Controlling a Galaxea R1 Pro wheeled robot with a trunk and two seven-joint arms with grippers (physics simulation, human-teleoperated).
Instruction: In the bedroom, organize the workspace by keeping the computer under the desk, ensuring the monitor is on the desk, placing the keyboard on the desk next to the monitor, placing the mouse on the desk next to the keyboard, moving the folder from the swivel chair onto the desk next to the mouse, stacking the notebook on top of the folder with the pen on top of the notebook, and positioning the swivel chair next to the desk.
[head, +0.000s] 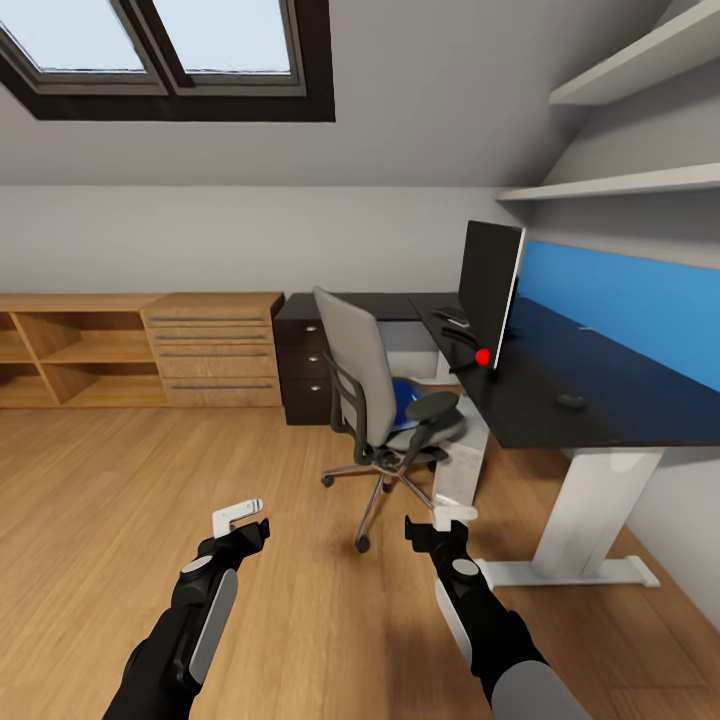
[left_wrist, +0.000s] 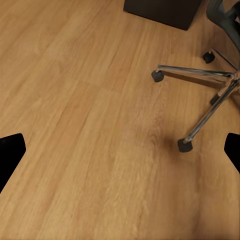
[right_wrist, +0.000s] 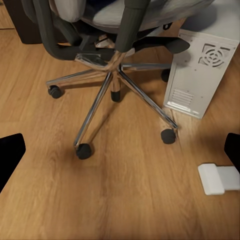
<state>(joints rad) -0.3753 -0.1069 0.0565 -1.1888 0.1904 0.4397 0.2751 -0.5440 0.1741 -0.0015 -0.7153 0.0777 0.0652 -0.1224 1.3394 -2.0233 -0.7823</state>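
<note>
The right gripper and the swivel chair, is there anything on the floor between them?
No, just bare wood floor between the right gripper and the swivel chair, seen in the head view.

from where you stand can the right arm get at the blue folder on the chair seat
Probably not yet. The folder lies on the swivel chair seat, behind the near armrest, and the right gripper hangs low over the floor, short of the chair base. Roll closer first.

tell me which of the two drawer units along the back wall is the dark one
The dark drawer unit is the one directly behind the office chair, joined to the black desk. The other unit, further from the desk, is light wood with long bar handles.
</note>
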